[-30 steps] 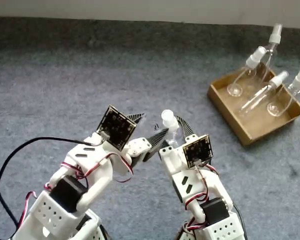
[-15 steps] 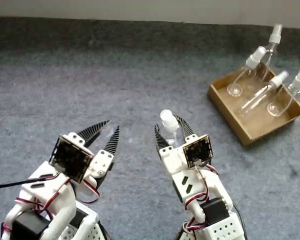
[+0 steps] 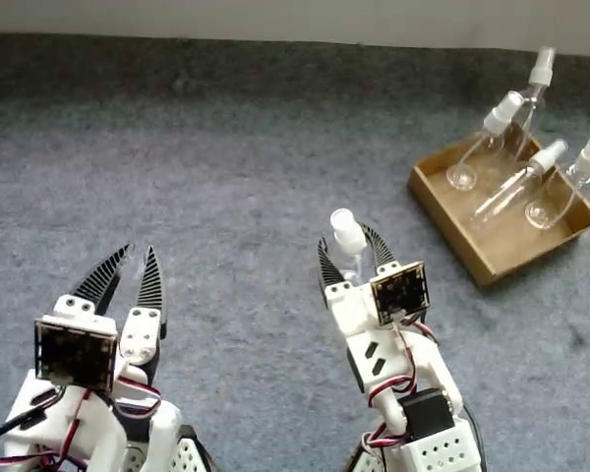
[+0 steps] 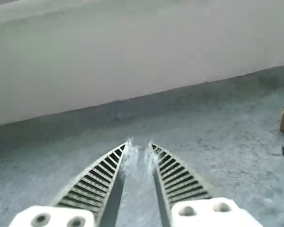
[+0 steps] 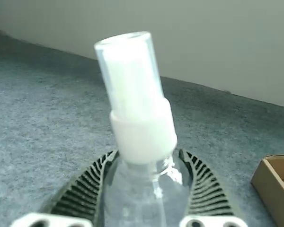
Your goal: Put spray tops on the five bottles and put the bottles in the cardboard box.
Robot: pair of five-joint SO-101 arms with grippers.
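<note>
The 5th bottle [image 3: 354, 264] stands upright between the fingers of my right gripper [image 3: 346, 246], which pinch its clear body. I grip it low, so the white spray top [image 3: 344, 228], already seated, pokes free above my fingertips. The cardboard box [image 3: 444, 228] lies off to my right with 4 capped bottles [image 3: 506, 192] leaning in it, so I judge this one ready to carry over. My left gripper [image 3: 140, 254] hangs nearly closed and empty, well apart, leaving the path to the box free.

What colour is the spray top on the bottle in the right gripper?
White: the spray top on the held bottle, clearest in the right wrist view.
</note>
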